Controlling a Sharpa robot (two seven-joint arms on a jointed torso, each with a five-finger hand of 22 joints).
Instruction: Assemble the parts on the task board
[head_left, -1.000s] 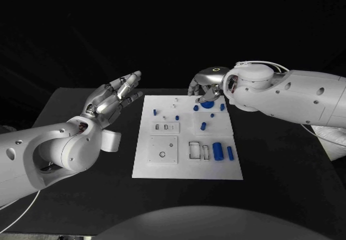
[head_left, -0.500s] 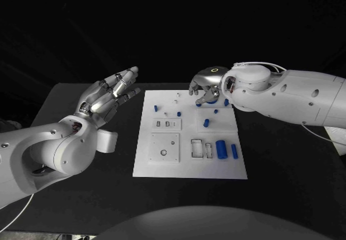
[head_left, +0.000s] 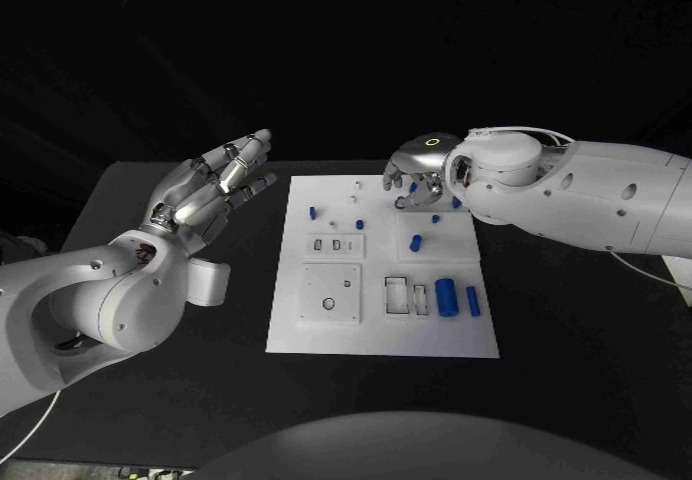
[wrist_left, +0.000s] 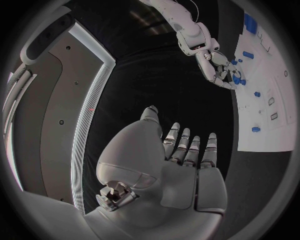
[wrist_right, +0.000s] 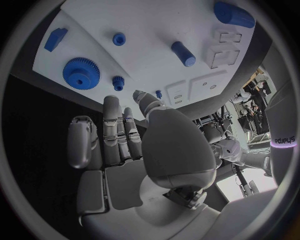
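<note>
The white task board (head_left: 382, 330) lies in the middle of the table with blue parts on it. My right hand (head_left: 418, 172) hovers over the board's far right corner, fingers apart and holding nothing. Under it lie a large blue gear (wrist_right: 81, 73), a small gear (wrist_right: 118, 82), a blue block (wrist_right: 55, 39) and a short cylinder (wrist_right: 183, 53). Two blue cylinders (head_left: 446, 298) lie side by side at the board's right edge. My left hand (head_left: 216, 190) is raised beside the board's far left corner, open and empty. It also appears in its wrist view (wrist_left: 181, 160).
White inset plates with slots and holes (head_left: 329, 293) sit on the board's near half. Small blue pegs (head_left: 312, 213) stand on its far half. The black table (head_left: 159, 400) spreads around the board on all sides.
The head camera has shifted a little. My right hand has come down towards the board, my left hand keeps about the same place, and nothing has been picked up.
</note>
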